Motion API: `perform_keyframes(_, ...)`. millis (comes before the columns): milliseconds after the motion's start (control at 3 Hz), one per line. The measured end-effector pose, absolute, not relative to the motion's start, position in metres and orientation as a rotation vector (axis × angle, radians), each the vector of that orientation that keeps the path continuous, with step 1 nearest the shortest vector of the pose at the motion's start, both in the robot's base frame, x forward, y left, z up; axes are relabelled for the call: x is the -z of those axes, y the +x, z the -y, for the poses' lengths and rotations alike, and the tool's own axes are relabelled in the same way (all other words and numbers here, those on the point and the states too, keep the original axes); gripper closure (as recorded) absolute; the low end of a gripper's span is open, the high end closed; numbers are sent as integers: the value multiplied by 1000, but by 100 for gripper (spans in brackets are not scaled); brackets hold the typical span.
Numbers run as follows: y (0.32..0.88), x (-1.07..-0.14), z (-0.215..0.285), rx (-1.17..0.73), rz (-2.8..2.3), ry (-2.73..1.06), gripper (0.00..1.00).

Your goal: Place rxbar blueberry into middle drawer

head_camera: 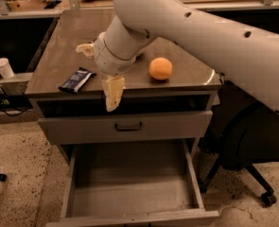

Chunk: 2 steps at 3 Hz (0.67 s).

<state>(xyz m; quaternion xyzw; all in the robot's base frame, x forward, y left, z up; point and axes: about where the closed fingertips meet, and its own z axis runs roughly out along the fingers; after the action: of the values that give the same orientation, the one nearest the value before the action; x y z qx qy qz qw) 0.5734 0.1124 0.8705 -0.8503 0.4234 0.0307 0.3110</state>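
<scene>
The gripper [96, 77] is held at the cabinet's [63, 56] near-left edge, jaws wide and empty, beside the rxbar blueberry [76, 80]; the open middle drawer's [129, 195] front is cropped.

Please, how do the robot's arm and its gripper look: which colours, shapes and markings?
The arm is a thick, smooth white tube with small dark round holes along it. It narrows to a rounded white wrist with a thin dark seam. The gripper, at the front edge of the cabinet top beside the rxbar blueberry, has two flat cream fingers. No cables show.
</scene>
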Motion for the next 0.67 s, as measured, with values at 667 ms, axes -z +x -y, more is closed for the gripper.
perform_keyframes(667, 599, -828, -135, -171, -1092, -2261, 0)
